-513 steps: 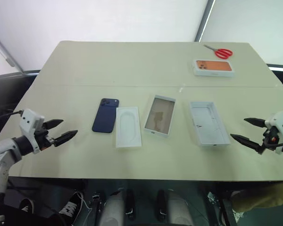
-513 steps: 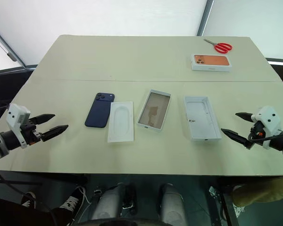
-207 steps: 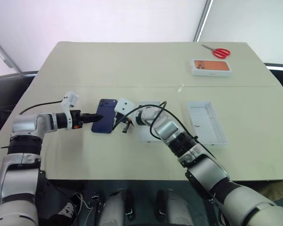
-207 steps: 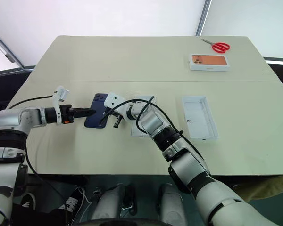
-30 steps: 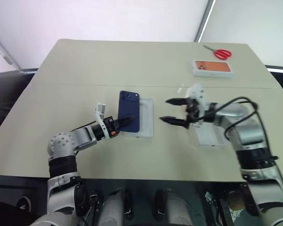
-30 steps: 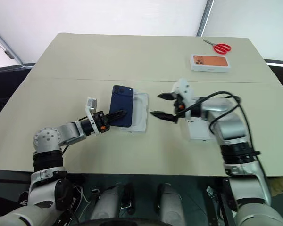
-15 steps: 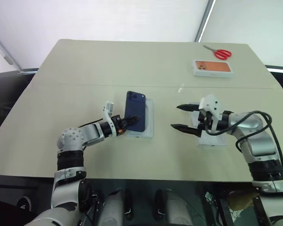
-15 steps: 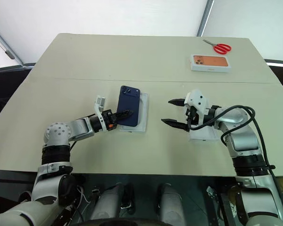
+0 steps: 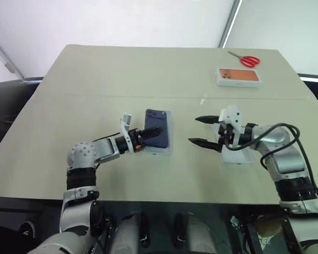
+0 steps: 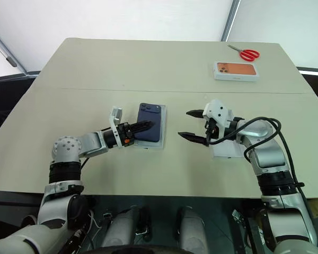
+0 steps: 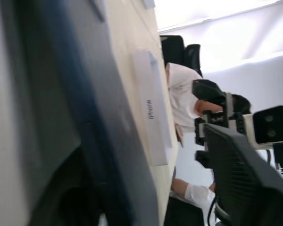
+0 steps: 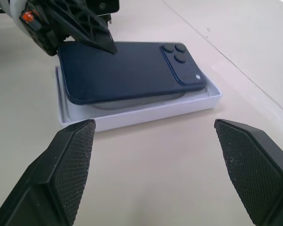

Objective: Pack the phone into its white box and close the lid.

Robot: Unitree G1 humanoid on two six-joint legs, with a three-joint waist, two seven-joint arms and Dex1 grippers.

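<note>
The dark navy phone (image 12: pixel 127 70) lies back up on the white box (image 12: pixel 146 115), a little askew, with its camera end pointing away from me. My left gripper (image 9: pixel 151 132) is at the phone's near end. It is open: one finger (image 12: pixel 101 40) rests over that end, and the other (image 11: pixel 245 179) is under the phone. My right gripper (image 9: pixel 195 130) hovers open just right of the box, aimed at it, with nothing between its fingers (image 12: pixel 70 160). The lid (image 9: pixel 237 153) lies on the table under my right forearm, partly hidden by it.
A white box with an orange phone pictured on it (image 9: pixel 239 76) sits at the far right of the table. Red scissors (image 9: pixel 245 58) lie just behind it. A seam runs across the table (image 9: pixel 95 95) beyond the box under the phone.
The phone was held tilted up over the white box and is now lower, still tilted. My left gripper's fingers have spread open. The right gripper has stayed open in about the same place.
</note>
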